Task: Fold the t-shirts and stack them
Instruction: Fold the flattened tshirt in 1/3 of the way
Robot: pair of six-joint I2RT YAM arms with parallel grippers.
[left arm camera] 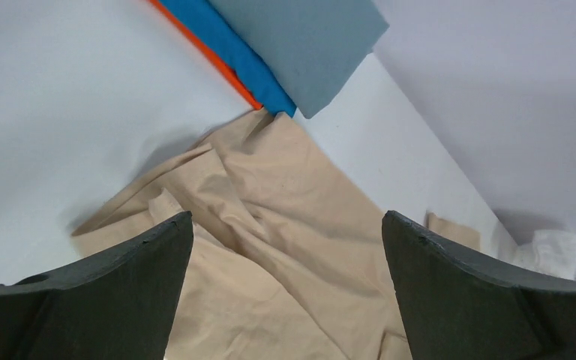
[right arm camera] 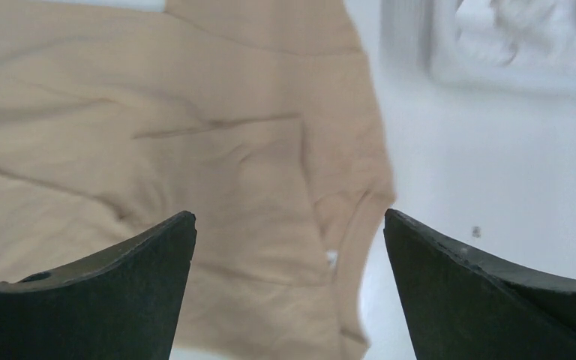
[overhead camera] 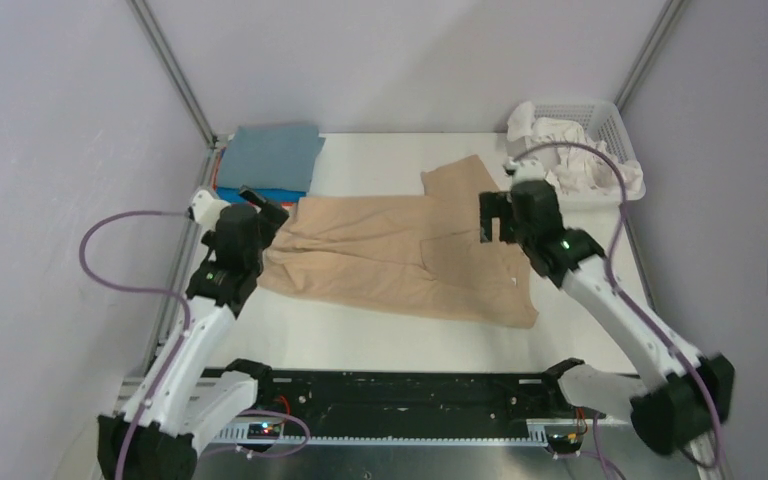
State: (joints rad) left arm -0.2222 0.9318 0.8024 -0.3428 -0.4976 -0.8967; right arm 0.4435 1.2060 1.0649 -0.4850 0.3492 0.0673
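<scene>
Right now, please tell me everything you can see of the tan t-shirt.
The tan t-shirt is soft, plain cloth lying across the middle of the white table, collar to the right, one sleeve pointing away from the arms. Part of it is folded over. The left end is wrinkled, and its corner meets the folded shirt stack. The left gripper and right gripper, both open, hover above without holding it.

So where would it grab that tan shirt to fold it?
By an edge, from straight above: the tan shirt lies flat on the table, so a sideways approach finds nothing to pinch. Its rumpled left end has raised folds, right under the open left pincer. The right pincer, also open, hangs over the collar end, probably the other good hold.
</scene>
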